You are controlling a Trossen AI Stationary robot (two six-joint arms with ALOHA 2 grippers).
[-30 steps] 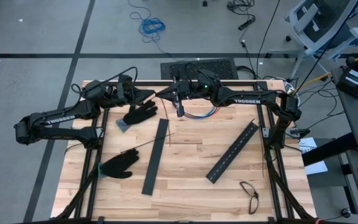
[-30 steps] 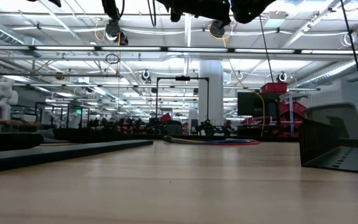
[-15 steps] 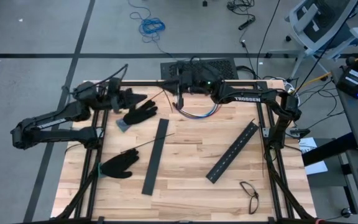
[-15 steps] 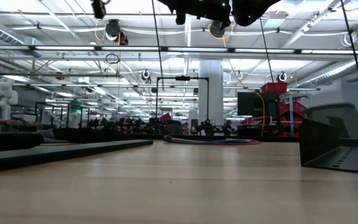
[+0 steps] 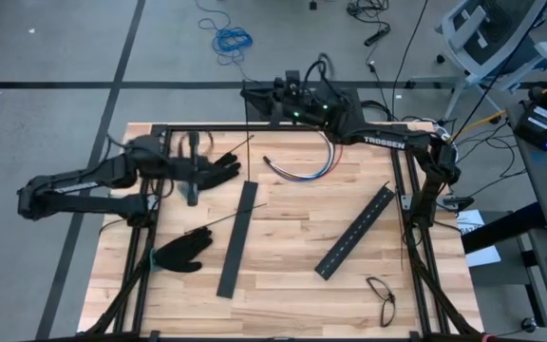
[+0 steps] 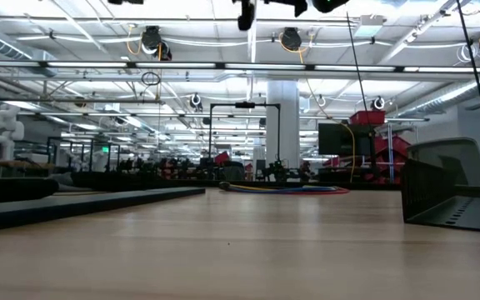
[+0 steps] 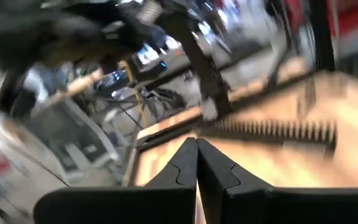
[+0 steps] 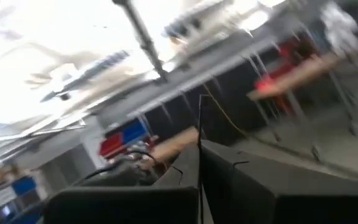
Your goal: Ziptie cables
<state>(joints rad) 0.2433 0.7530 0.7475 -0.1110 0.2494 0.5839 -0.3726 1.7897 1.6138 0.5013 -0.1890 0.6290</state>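
The cables (image 5: 302, 169), red, blue and white wires, lie in a curved bundle on the table's far middle; the low view shows them (image 6: 282, 189) flat on the wood. My right gripper (image 5: 251, 92) is raised over the table's far edge, away from the cables, and is shut on a ziptie (image 8: 199, 118). My left gripper (image 5: 205, 169) hangs over the far left beside a black glove (image 5: 226, 171), shut (image 7: 196, 142), with nothing visible between its fingers. Another ziptie (image 5: 226, 218) lies flat on the wood at centre left. My right gripper pinches a thin dark ziptie between its two shut fingers; the strip (image 8: 199, 134) comes out at the fingertips and stands straight on past them. It is lifted clear of the table. Which end of the strip the fingers have cannot be told.
Two long black bars (image 5: 238, 237) (image 5: 354, 231) lie on the wood, one at centre left and a slotted one at the right. A second black glove (image 5: 180, 253) lies near left, eyeglasses (image 5: 381, 297) near right. A black frame (image 5: 406, 180) rims the table.
My right gripper has risen and gone toward the table's far edge, away from the cables, rolling about its own line as it went. My left gripper has shifted toward the table's near edge, sinking a little and rolling strongly. The cables have stayed where they lay.
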